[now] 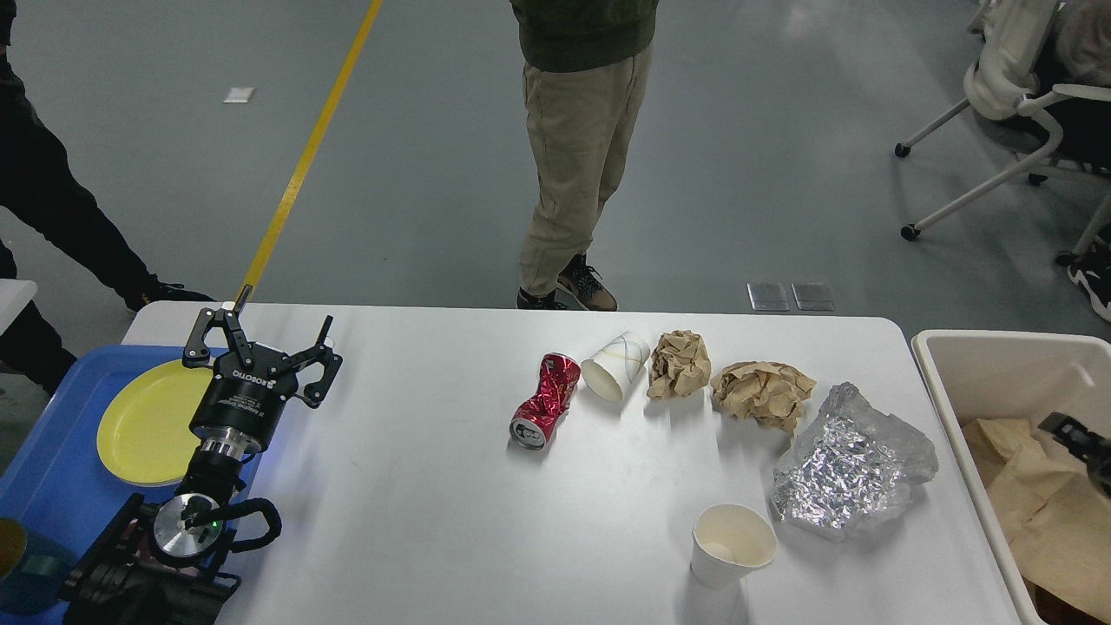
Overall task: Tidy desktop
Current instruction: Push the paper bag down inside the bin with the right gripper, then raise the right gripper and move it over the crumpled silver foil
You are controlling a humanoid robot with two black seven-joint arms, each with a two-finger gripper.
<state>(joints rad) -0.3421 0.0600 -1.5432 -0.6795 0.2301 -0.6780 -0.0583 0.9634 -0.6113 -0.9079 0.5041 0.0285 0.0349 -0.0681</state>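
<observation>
Rubbish waits on the bench [417, 486], my left claw [265, 343] is wide and empty.

The bench fills the lower view. Right of the crushed can [547, 401] lie cups and paper balls, then foil [846, 464], then the beige bin [1007, 356]. I should probably take the can first; left of it the surface is free. My right claw [1076, 438] is over the bin; I cannot tell its opening.

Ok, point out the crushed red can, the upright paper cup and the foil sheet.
crushed red can [546, 401]: head view, middle of its dented side.
upright paper cup [727, 555]: head view, front wall below the rim.
foil sheet [840, 469]: head view, centre of the crinkled surface.
</observation>
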